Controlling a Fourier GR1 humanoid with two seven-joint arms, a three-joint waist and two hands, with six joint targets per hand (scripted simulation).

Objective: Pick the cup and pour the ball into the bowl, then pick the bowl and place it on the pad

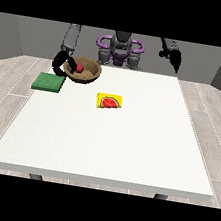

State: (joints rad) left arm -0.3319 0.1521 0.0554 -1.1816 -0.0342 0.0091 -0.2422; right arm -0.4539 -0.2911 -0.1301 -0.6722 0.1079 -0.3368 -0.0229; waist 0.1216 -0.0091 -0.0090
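At the view's left edge of the table (126,150) lies the green pad (48,82), and just beside it, up and to the right, you have the wooden bowl (83,70) with the red ball (80,67) already inside. The hand at the view's left (59,64) curls round the bowl's near rim, holding it. Your risk here, I judge, is tilt: carried by one side of the rim, the bowl could tip and roll the ball out, or land half off the pad's edge. You cannot tell from this view whether the bowl is lifted or resting on the table, and how the fingers lie on the rim is hard to make out. Further right sits a yellow card with a watermelon slice (109,101), well apart. No cup shows anywhere. At the view's right, the other hand (174,58) hangs raised beyond the table, fingers pointing down and holding nothing.
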